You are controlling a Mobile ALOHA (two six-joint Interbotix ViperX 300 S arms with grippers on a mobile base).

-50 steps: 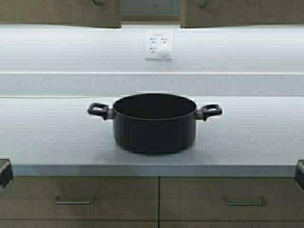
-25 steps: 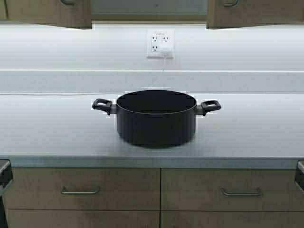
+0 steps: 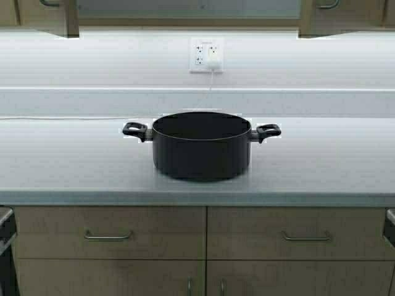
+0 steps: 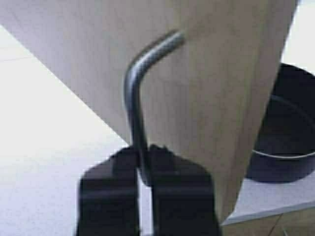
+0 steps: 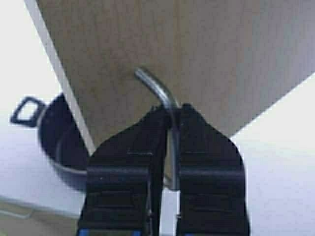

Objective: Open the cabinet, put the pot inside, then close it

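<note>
Left gripper (image 4: 144,169) clamped on left cabinet (image 4: 216,98) door handle (image 4: 135,98); right gripper (image 5: 170,128) clamped on right door handle (image 5: 160,93). Pot (image 3: 201,145) stands centred on surface (image 3: 62,166) below the parted doors

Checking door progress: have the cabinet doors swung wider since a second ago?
Yes. Both cabinet doors edged outward, away from the wall outlet, widening the gap.

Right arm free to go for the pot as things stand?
Probably not yet: the right tool is clamped on the cabinet door handle. Nothing crowds the pot on the counter.
</note>
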